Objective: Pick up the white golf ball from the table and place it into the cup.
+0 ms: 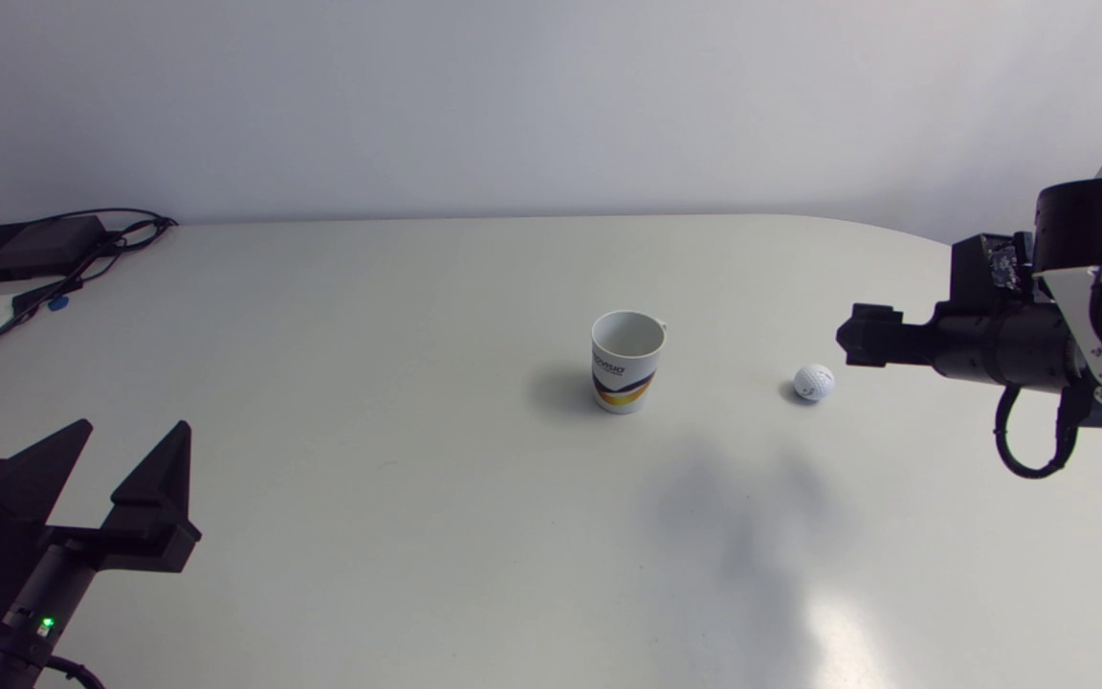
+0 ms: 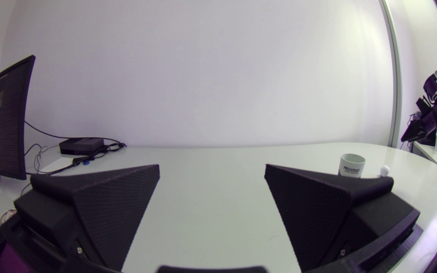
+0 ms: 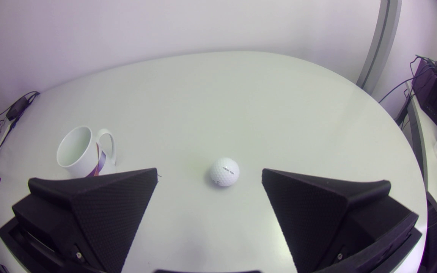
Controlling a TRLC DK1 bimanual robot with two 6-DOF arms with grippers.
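golf ball (image 3: pixel 224 171) sits just ahead of my right pincer (image 1: pixel 857 337), lined up between its open fingers. left pincer (image 1: pixel 133 428), open too, is way farther off.

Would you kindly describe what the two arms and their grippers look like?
Both the left gripper and the right gripper are matte black, each with two broad wedge-shaped fingers of finely dotted texture. The right arm has a black body, a silver-grey bracket and a looping black cable. The left arm is black with a small green light.
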